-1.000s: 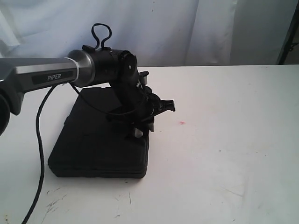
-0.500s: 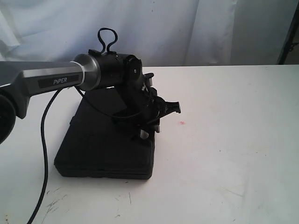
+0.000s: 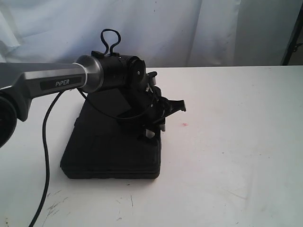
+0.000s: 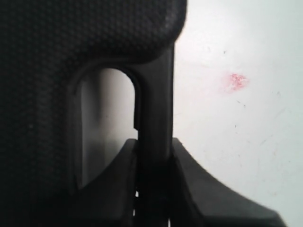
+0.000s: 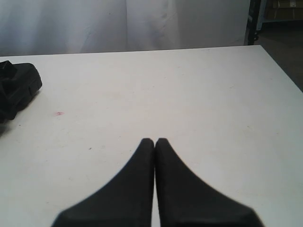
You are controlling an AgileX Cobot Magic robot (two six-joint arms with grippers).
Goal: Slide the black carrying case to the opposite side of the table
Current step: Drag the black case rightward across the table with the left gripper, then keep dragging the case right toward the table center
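The matte black case (image 3: 109, 149) lies flat on the white table (image 3: 227, 142), left of the middle. My left gripper (image 3: 152, 128) reaches down onto its right edge. In the left wrist view the left gripper (image 4: 154, 146) is shut on the case's handle bar (image 4: 154, 94), one finger in the oval slot (image 4: 106, 123), the other outside. The right gripper (image 5: 155, 142) is shut and holds nothing, hovering over bare table; it does not show in the exterior view. A corner of the case (image 5: 16, 90) shows in the right wrist view.
A small pink spot (image 3: 184, 125) marks the table just right of the case. Dark scuff marks (image 3: 54, 203) lie near the front left edge. A black cable (image 3: 46, 156) hangs from the left arm beside the case. White curtain (image 3: 189, 28) stands behind the table.
The left gripper and the case it holds have slid a little to the right, towards the pink spot. The case's front corner has moved right with it.
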